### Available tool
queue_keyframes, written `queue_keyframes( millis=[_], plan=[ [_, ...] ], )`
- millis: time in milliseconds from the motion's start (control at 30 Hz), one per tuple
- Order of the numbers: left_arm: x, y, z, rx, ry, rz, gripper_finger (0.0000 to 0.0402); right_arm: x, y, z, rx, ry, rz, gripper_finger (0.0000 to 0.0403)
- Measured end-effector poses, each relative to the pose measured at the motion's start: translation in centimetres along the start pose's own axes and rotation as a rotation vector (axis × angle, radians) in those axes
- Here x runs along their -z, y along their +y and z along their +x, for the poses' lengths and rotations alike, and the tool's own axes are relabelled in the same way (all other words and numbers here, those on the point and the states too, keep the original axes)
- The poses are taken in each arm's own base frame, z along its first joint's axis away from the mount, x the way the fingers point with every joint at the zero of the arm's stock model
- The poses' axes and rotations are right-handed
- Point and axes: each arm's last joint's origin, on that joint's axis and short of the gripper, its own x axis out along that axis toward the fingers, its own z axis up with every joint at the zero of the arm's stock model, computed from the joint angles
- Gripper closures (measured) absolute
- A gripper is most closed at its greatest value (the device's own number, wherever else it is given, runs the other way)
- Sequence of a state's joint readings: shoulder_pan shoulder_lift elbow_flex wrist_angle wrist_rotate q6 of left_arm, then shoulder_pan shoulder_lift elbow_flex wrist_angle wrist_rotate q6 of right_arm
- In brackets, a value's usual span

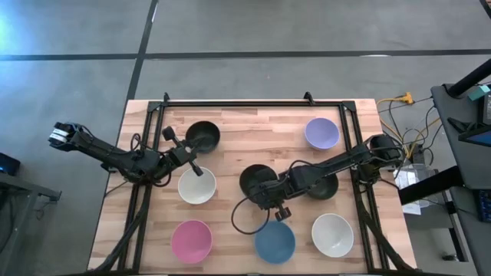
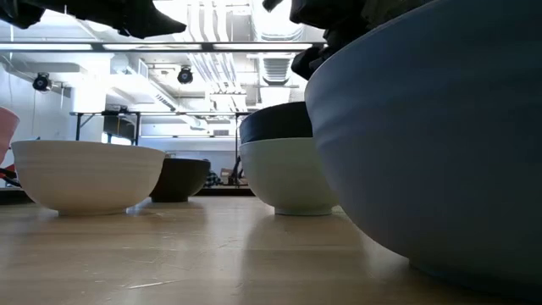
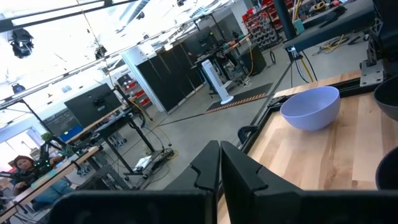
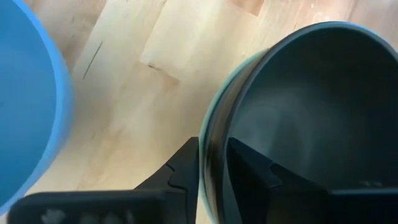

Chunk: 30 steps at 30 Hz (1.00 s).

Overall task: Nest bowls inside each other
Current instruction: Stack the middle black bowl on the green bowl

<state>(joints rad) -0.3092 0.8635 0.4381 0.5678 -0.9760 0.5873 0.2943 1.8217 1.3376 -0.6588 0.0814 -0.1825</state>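
My right gripper (image 1: 263, 192) (image 4: 214, 158) is slightly open around the rim of a black bowl (image 1: 255, 179) at mid-table. That bowl sits nested in a pale mint green bowl (image 2: 288, 182), whose base rests on the table. My left gripper (image 1: 195, 167) (image 3: 219, 158) is shut and hovers over the near part of a lone black bowl, next to a white bowl. Another black bowl (image 1: 323, 185) lies under my right arm. Lavender (image 1: 321, 133), pink (image 1: 191, 241), blue (image 1: 275, 241) and a second white bowl (image 1: 332, 234) stand apart on the table. My right gripper straddles the black bowl's rim (image 4: 214, 124), one finger (image 4: 252, 165) inside the bowl and one (image 4: 183, 171) outside. It comes from above, slanting in from the table's right. The bowl stays upright, seated in the mint green bowl, whose thin edge (image 4: 210, 118) shows just outside the black rim.
A black metal frame (image 1: 253, 103) runs along the table's far edge and sides. The blue bowl (image 4: 28, 93) stands close to my right gripper on its near side. Bare wood lies between the far black bowl and the lavender bowl. Cables (image 1: 406, 130) hang off the right edge.
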Motion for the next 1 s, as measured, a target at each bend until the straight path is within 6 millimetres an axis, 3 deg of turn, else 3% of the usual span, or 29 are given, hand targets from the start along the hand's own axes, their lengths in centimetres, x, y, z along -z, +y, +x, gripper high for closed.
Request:
queue_keyframes(
  millis=[400, 1000],
  plan=[
    [0.0, 0.0, 0.0, 0.000, 0.000, 0.001, 0.0402, -1.1, -0.3, -1.6, 0.003, -0.025, 0.004, 0.0294],
    [0.1, 0.0, 0.0, 0.001, 0.002, 0.004, 0.0402, -1.2, -0.6, -3.0, 0.049, -0.029, -0.005, 0.0344]
  ],
)
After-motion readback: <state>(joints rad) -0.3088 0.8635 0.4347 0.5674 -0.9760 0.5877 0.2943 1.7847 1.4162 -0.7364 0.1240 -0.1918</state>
